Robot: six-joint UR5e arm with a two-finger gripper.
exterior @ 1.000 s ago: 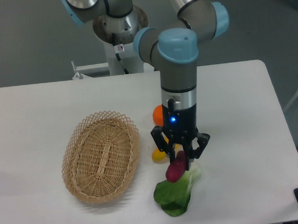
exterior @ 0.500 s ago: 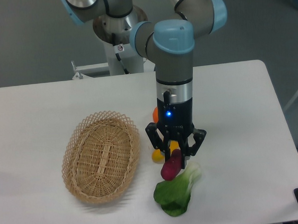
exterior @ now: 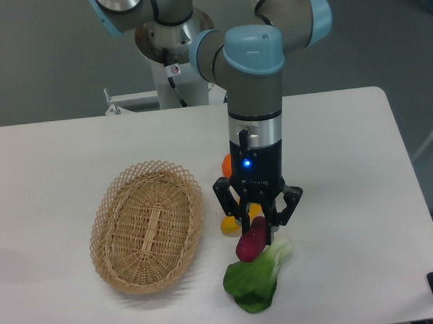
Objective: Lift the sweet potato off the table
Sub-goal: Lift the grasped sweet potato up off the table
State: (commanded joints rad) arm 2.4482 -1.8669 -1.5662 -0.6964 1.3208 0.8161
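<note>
**Gripper grasping the sweet potato above the table**

No readable writing is showing anywhere; a small blue light is glowing on the wrist just above the gripper.

Nearest the camera, below and just in front of the gripper (exterior: 257, 223), one leafy green (exterior: 255, 279) is lying on the table (exterior: 349, 198), its pale stalk pointing up toward the fingers. The fingers are closing around the upper end of the one sweet potato (exterior: 251, 241), which is hanging tilted, its lower end pointing down and to the picture's left, right over the green's upper edge. Whether it is touching the green cannot be told.

Just behind the gripper, partly hidden by it, one yellow vegetable (exterior: 228, 224) is peeking out on the picture's left side, and one orange (exterior: 228, 164) is showing a little farther back, beside the wrist. Well off to the picture's left of the gripper, one oval wicker basket (exterior: 147, 225) is sitting on the table.

The table is white, smooth and flat, with a rounded far corner. Farther back, the arm's grey links and light blue joint caps are rising over the gripper to a base mounted beyond the table's far edge. Behind that, a plain grey floor is filling the background.
</note>
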